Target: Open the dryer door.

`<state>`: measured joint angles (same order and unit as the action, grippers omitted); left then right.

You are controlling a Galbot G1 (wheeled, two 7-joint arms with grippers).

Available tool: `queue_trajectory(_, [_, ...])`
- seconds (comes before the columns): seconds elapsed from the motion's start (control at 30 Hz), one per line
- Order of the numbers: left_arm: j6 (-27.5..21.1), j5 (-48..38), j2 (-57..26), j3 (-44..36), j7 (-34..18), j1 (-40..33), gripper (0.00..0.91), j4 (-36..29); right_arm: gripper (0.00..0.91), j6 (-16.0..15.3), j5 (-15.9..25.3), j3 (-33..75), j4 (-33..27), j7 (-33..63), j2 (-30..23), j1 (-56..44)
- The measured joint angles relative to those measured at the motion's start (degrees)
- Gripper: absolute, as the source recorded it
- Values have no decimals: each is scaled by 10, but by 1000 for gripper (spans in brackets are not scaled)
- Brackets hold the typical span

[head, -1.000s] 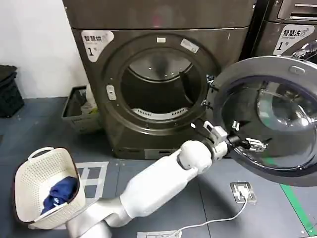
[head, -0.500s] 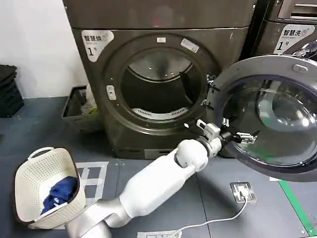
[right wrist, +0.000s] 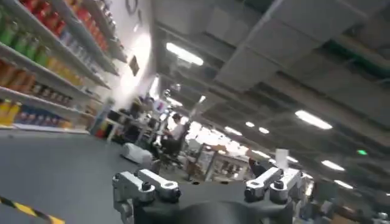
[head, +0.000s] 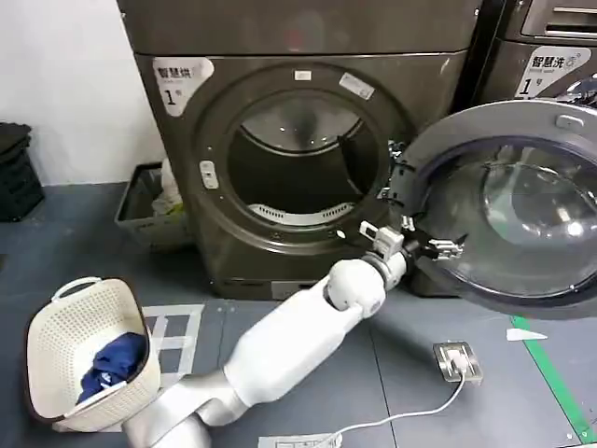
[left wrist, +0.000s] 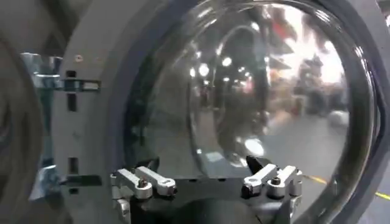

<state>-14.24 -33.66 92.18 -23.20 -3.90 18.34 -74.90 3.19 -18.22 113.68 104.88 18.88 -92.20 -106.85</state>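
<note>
Since a second ago the left gripper point(head: 431, 245) has drawn back toward the hinge side of the dryer door point(head: 504, 210), which has swung a little wider. Its jaws are spread apart, holding nothing, close in front of the door's inner glass near the lower rim. The right gripper point(right wrist: 207, 182) is also spread, pointing away.

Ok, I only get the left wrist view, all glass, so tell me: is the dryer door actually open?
Observer: Yes, the dryer door stands wide to the robot's right, drum opening exposed.
Operator: Where's my left hand?
Observer: The left hand is low at the door's inner rim, hinge side, fingers open.
Operator: Anything underfoot?
Observer: A laundry basket sits on the floor, far left of the door.
</note>
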Motion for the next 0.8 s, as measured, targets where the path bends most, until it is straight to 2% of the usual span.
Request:
queue_trajectory(0.13, [-5,-13,0,-1,13,3,907,-6,907,0,2,7,-3,0,0,3])
queue_trajectory(0.3, [-36,-32,0,-9,54,16,907,-40,907,-6,4,8,-1,-1,0,8])
queue_trajectory(0.63, [-76,-33,-2,5,80,69,907,-208,907,-4,-4,0,-5,-4,0,10])
queue_trajectory(0.8, [-85,-31,-97,36,70,106,907,-304,907,-5,-20,-8,-8,-4,0,14])
